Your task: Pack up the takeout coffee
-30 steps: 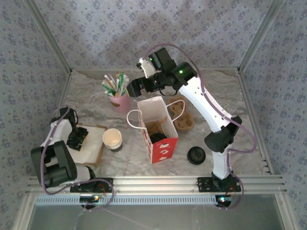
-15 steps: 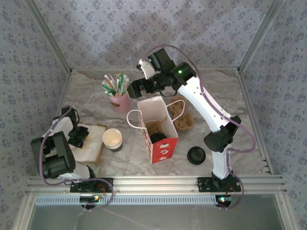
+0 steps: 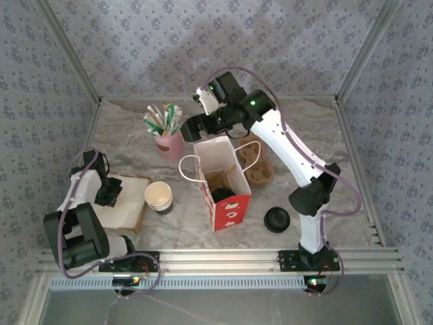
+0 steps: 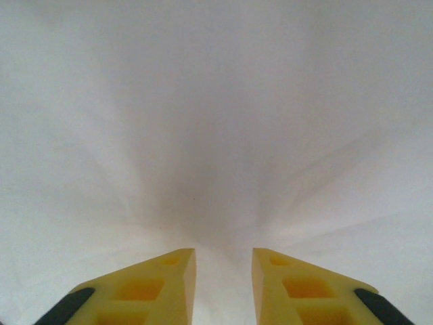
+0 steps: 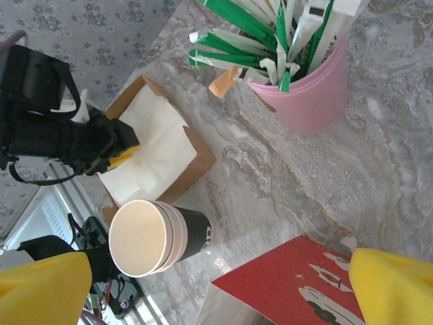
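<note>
White napkins lie under the left gripper, whose yellow fingers have narrowed over the last second to a slim gap, apparently starting a pinch. Farther off, the coffee cup stands beside the red paper bag, not yet packed. Beyond, the right gripper hangs fully spread near the pink sachet cup.

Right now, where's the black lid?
In the top external view the black lid lies flat on the table's right side, just right of the red paper bag and below the cardboard cup carrier.
</note>
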`<control>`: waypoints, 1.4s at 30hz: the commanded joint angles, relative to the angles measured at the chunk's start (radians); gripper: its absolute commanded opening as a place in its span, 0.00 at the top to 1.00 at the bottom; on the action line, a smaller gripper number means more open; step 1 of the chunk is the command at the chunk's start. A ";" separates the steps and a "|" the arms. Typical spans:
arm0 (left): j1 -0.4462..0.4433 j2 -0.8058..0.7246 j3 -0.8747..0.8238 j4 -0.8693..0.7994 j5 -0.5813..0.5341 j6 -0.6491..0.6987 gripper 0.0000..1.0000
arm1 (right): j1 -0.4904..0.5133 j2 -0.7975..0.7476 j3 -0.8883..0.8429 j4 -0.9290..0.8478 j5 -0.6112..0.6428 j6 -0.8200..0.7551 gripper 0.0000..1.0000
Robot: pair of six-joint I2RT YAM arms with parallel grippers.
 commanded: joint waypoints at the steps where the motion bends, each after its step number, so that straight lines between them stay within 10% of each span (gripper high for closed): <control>1: 0.006 -0.025 0.025 -0.049 -0.021 0.006 0.74 | -0.007 -0.048 -0.018 0.013 -0.002 -0.021 0.00; 6: 0.006 -0.001 0.006 -0.033 -0.008 0.002 0.49 | -0.012 -0.058 -0.039 0.024 -0.011 -0.023 0.00; 12: 0.006 0.051 -0.019 0.040 0.045 -0.005 0.49 | -0.016 -0.067 -0.055 0.033 -0.015 -0.024 0.00; 25: 0.006 0.103 -0.023 0.067 0.072 0.001 0.81 | -0.027 -0.082 -0.095 0.055 -0.029 -0.024 0.00; 42: 0.007 -0.003 0.020 -0.026 0.032 0.005 0.89 | -0.028 -0.086 -0.113 0.067 -0.042 -0.022 0.00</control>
